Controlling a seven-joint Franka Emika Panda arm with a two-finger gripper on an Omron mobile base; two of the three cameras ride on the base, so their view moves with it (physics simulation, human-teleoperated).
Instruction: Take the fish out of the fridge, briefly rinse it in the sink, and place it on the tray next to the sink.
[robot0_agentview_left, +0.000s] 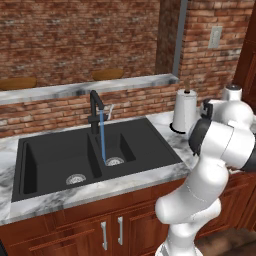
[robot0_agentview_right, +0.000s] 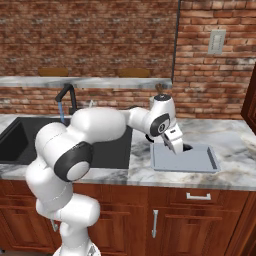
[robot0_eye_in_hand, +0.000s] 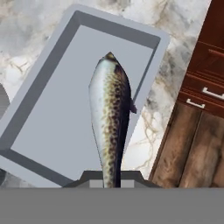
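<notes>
Fish (robot0_eye_in_hand: 110, 113) hung pinched by its tail in the hand (robot0_agentview_right: 176, 146), above the tray (robot0_agentview_right: 197, 164), head end pointing down over the tray's floor. Sink (robot0_agentview_left: 60, 160) sat well to the side w/ faucet (robot0_agentview_left: 96, 111) running. Tray lay on the desk (robot0_agentview_right: 230, 145) beside the sink. Risk, judged: low, fish hung within the rim, so a release here would likely drop it into the tray.
</notes>
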